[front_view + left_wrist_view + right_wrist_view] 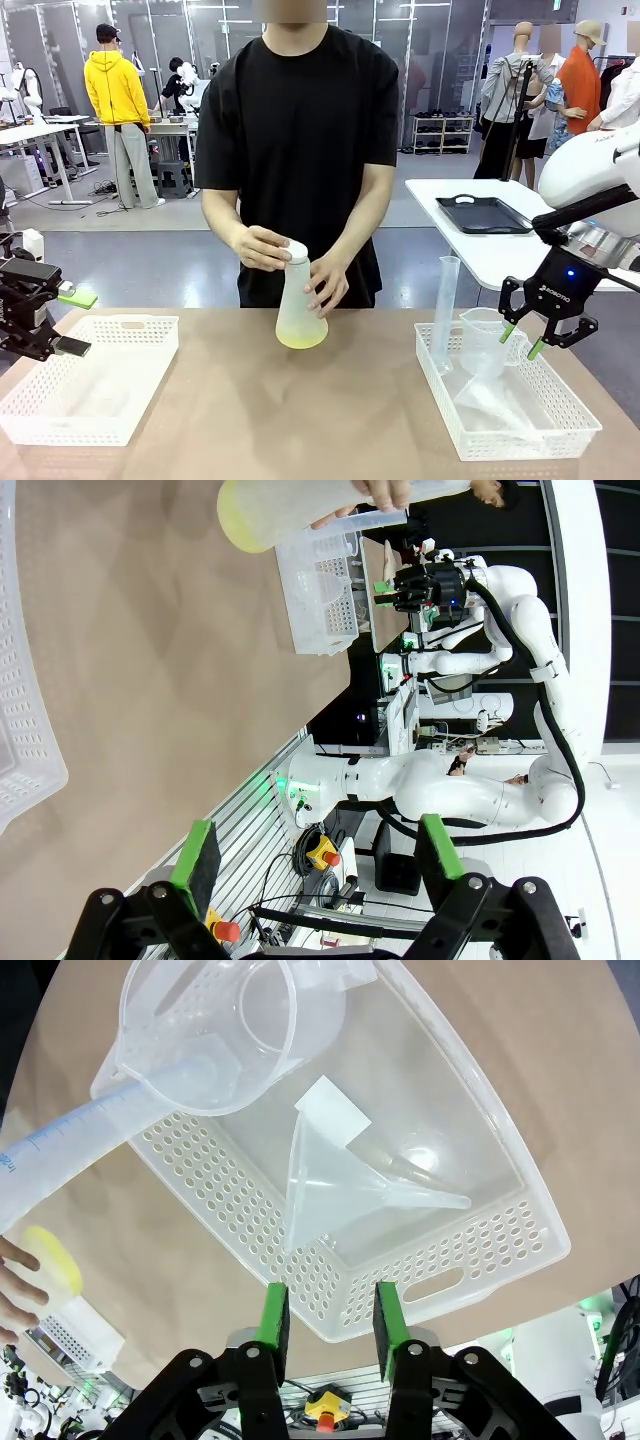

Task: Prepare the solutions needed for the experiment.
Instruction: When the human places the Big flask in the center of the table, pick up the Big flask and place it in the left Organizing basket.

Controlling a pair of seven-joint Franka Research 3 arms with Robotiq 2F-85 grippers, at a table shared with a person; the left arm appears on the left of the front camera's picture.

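Solutions [301,338]: thin pale yellow layer in the bottom of a cone-shaped flask [297,300], mid worktop [300,420], toward the person's side. Flask axis upright, wide base down, white stopper [297,250] on the neck. Can't tell whether the base rests on the worktop or is just lifted off it. The person has it: one hand [262,247] on the stopper, other hand [328,283] on the flask wall. Both pincers are well apart from it.

Right pincer [522,342]: jaws part open, nothing between them. It hangs pointing down over the right basket [530,452], above the beaker [482,335]. The flask lies to its left and a bit farther across. In the same basket, a measuring cylinder [445,310] stands at the corner toward the flask and a funnel [340,1195] lies on its side.

Left pincer [75,322]: jaws wide, empty, at the left edge beside the left basket [60,425]. The flask lies to its right.

Judgement: the flask sits about midway between the arms, so neither has a reach edge, and the person's hands are nearest by far. The right pincer's closest work is the vessels straight below it. An upright flask would want a side-on grab, and the cylinder stands in that arm's line.
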